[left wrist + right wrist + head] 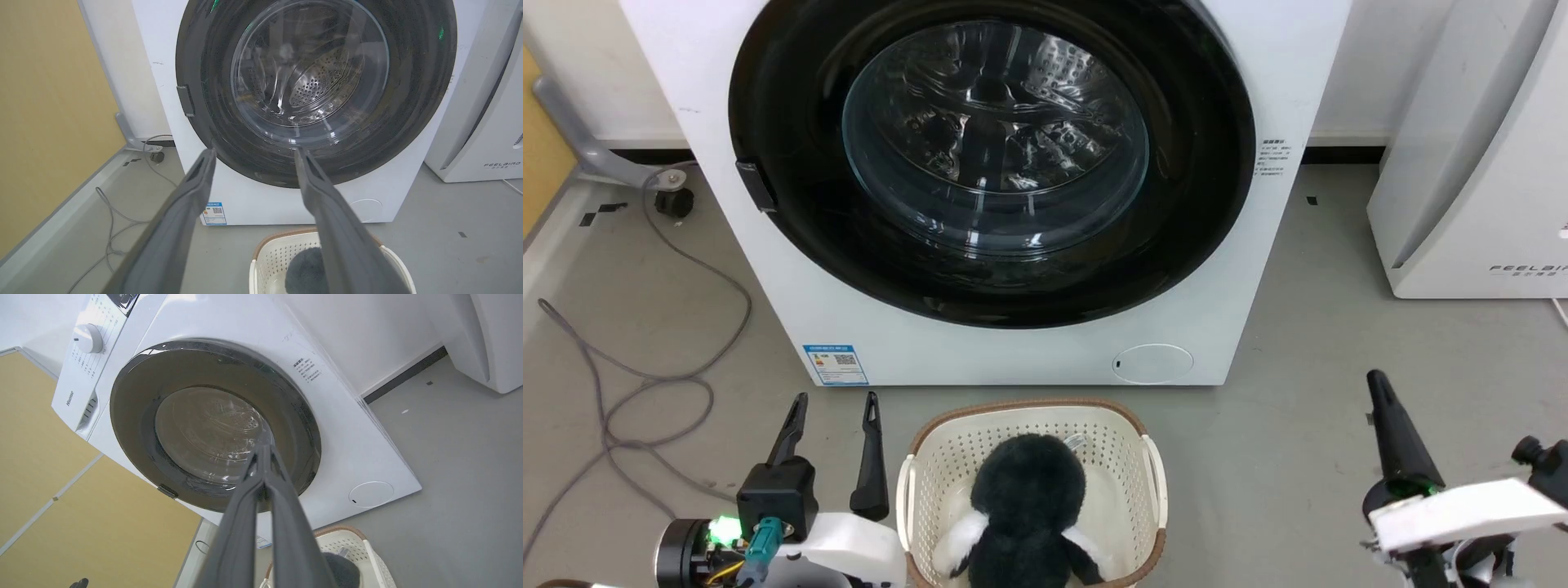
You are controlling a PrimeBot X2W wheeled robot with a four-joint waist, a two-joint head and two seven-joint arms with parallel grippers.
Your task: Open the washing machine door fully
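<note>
Grippers sit low in the head view, both well short of the machine. The left gripper point(836, 400) at the lower left points its two long dark fingers up the frame, spread apart with nothing between them. The right gripper point(1379, 384) at the lower right has its fingers pressed together into one dark spike, also empty, above a pale forearm. The large round glossy black washing machine door point(992, 155) with its clear bulging glass centre fills the upper middle of the frame. It lies shut, flush against the front of the big white front-loading washing machine point(1013, 351), and a small dark latch tab point(756, 184) sits on its left edge. A blue label sticker point(835, 364) marks the machine's lower left front. At the bottom centre, between the grippers and just before the machine, a cream perforated plastic basket with a brown rim point(1029, 406) stands on the grey floor point(1339, 408). It holds a fluffy black and white plush toy point(1025, 498). A grey cable point(686, 269) loops across the floor at the left, and a white appliance with a curved grey seam point(1462, 163) stands at the upper right.
</note>
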